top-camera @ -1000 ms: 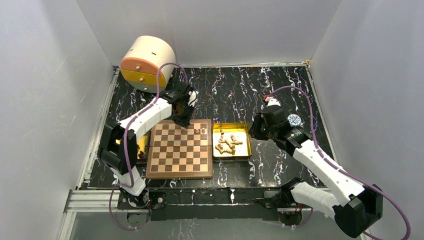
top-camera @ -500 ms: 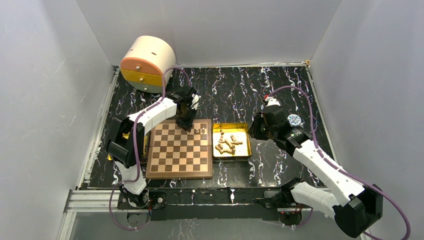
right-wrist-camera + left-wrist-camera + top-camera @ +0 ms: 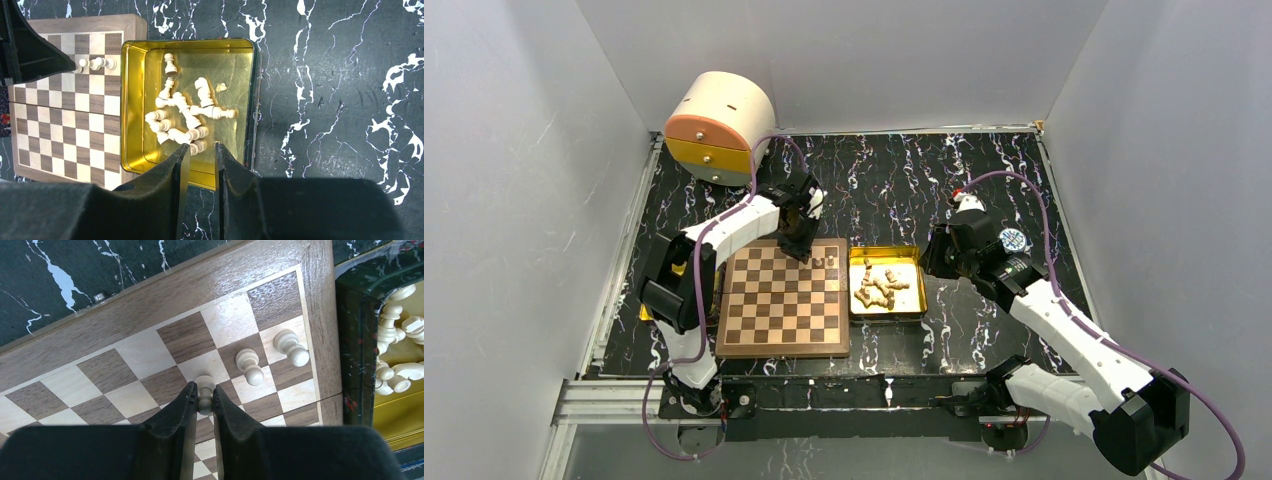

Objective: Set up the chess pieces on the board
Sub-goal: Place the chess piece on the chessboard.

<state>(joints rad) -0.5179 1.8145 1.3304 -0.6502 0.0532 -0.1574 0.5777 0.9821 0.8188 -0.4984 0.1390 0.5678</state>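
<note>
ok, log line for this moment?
left tool: shut on pawn, at board | right tool: slightly open, empty, over gold tray | two other pawns on board

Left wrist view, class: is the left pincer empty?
No: the left pincer is shut on a pale chess piece, held upright over the board.

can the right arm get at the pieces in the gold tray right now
Probably yes: the right gripper hangs empty over the open-topped gold tray, with nothing covering the loose pieces.
</note>
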